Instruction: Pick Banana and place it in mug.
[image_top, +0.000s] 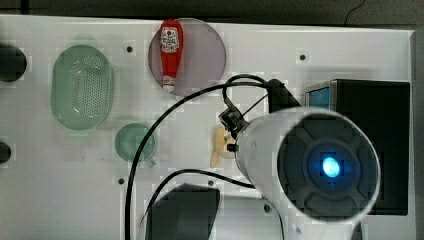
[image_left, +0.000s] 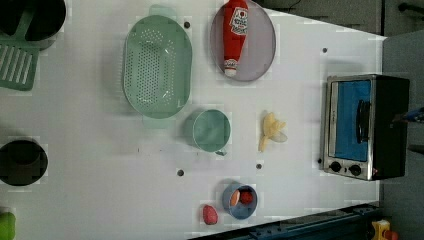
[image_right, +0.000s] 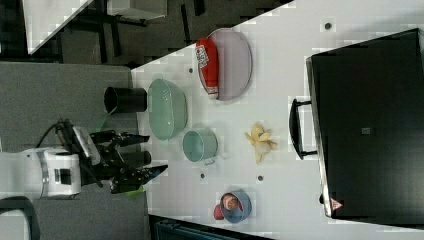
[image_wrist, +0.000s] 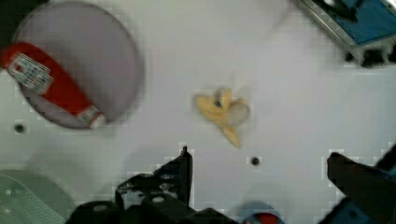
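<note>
The pale yellow banana (image_left: 271, 130) lies on the white table (image_left: 90, 125), between the mug and the toaster oven; it also shows as banana (image_right: 260, 140) and banana (image_wrist: 223, 112). In the top view the arm (image_top: 310, 165) covers part of the banana (image_top: 219, 147). The round green mug (image_left: 211, 131) stands upright with nothing in it, also seen as mug (image_top: 134, 142) and mug (image_right: 199, 145). My gripper (image_right: 152, 153) hangs high above the table, open, with nothing between its fingers. In the wrist view the gripper (image_wrist: 258, 156) has the banana below and ahead of its spread fingers.
A red ketchup bottle (image_left: 234, 35) lies on a grey plate (image_left: 260, 45). A pale green colander (image_left: 157, 65) sits beside the mug. A toaster oven (image_left: 362, 127) stands past the banana. A blue bowl (image_left: 240, 200) and a red fruit (image_left: 210, 214) are near the table edge.
</note>
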